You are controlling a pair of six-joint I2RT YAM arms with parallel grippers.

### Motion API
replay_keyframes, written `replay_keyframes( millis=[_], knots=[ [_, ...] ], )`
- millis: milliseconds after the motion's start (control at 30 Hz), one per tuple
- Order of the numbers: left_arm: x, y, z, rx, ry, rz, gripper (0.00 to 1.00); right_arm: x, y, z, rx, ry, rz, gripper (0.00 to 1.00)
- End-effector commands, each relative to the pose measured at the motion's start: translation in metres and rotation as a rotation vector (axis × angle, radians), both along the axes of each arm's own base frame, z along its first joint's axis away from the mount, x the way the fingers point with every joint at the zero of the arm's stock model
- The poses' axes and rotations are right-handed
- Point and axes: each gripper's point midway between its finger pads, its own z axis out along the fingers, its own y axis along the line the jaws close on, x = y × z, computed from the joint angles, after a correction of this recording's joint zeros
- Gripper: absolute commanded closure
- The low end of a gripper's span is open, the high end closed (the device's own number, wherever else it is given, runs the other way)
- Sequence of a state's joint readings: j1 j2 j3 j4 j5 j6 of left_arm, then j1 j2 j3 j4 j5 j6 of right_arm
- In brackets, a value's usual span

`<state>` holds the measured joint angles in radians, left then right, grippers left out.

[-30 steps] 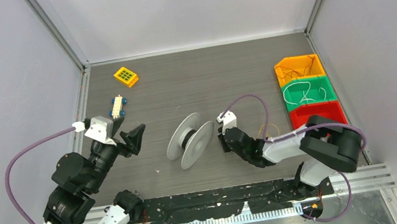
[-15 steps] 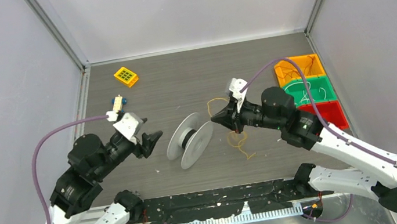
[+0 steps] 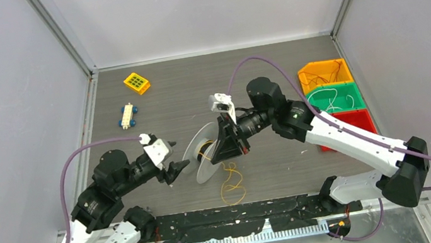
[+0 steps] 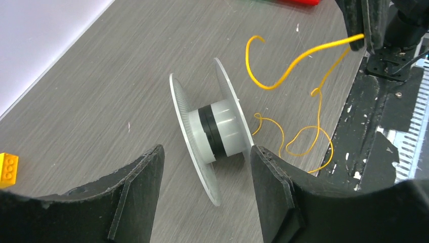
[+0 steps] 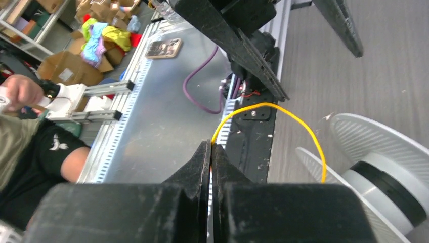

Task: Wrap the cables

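Observation:
The cable (image 4: 302, 143) is a thin yellow wire. It curls loosely on the table by the spool's near side (image 3: 232, 184). My right gripper (image 5: 211, 147) is shut on one end of it. In the right wrist view the cable (image 5: 283, 109) arcs from the closed tips down toward the spool (image 5: 377, 174). From above, the right gripper (image 3: 228, 154) hangs right over the clear spool (image 3: 207, 154). My left gripper (image 4: 207, 152) stands open just left of the spool (image 4: 212, 134), with nothing between its fingers. In the top view the left gripper (image 3: 175, 159) is a short way from the spool's left flange.
Orange (image 3: 323, 74), green (image 3: 354, 97) and red (image 3: 359, 120) bins stand at the right edge, with wires in the orange and green ones. A yellow block (image 3: 137, 83) and a white-and-blue piece (image 3: 128, 115) lie at the far left. Black tape (image 3: 232, 214) lines the near edge.
My right arm rose from beside the spool to above it, carrying the yellow cable with it. My left arm moved down and right toward the spool.

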<state>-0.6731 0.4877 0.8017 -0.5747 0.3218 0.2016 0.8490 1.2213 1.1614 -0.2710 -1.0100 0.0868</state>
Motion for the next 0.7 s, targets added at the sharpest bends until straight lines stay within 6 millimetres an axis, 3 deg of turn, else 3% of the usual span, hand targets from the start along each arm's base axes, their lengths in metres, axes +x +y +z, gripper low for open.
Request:
replay_keyframes(
  millis=[0, 167, 233, 333, 467, 667],
  knots=[
    [0.017, -0.002, 0.007, -0.016, -0.064, 0.039, 0.35, -0.006, 0.012, 0.03, 0.115, 0.122, 0.043, 0.95],
    [0.016, -0.006, -0.009, -0.039, -0.021, 0.039, 0.32, 0.008, 0.029, 0.017, 0.144, 0.29, -0.018, 0.95],
    [0.022, -0.002, -0.012, -0.064, -0.008, 0.1, 0.31, 0.012, 0.033, 0.02, 0.181, 0.325, -0.035, 0.95],
    [0.03, 0.005, -0.008, -0.117, 0.0, 0.184, 0.29, 0.02, 0.039, 0.017, 0.206, 0.38, -0.069, 0.95],
    [0.034, 0.01, -0.001, -0.238, 0.047, 0.272, 0.26, 0.031, 0.042, 0.008, 0.255, 0.431, -0.113, 0.95],
    [0.043, 0.004, -0.012, -0.38, 0.088, 0.312, 0.25, 0.035, 0.037, 0.01, 0.385, 0.507, -0.075, 0.95]
  ],
)
